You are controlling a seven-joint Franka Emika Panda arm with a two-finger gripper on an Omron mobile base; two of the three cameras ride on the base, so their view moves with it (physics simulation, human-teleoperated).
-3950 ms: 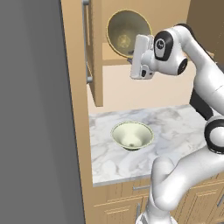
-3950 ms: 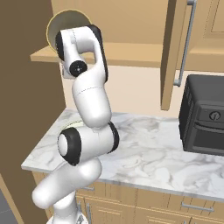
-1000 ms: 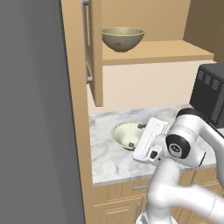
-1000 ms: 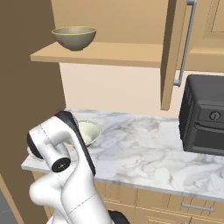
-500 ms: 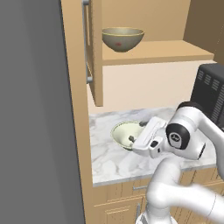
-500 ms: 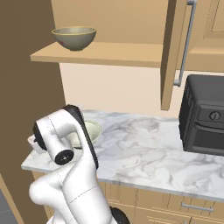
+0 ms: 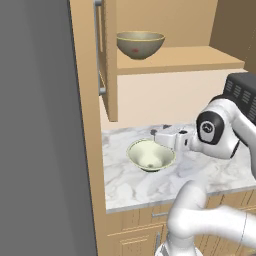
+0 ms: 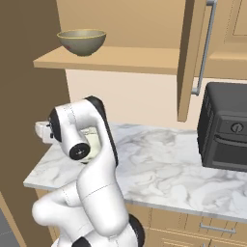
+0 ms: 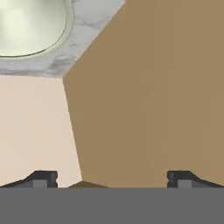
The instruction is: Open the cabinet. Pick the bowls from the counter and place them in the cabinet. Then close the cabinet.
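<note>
Lifted and turned level since a second ago, the gripper holds its jaws wide apart, empty, beside the cream bowl on the counter. At twelve o'clock, the tan bowl sits in the open cabinet. No writing is legible.

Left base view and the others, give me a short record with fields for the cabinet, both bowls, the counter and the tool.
cabinet: doors open
tan bowl: upright on the cabinet shelf
cream bowl: upright on the counter, near the left wall
tool: open, empty, just above the cream bowl's far rim
black oven: on the counter, at the right
task left: cream bowl not yet in the cabinet
</note>
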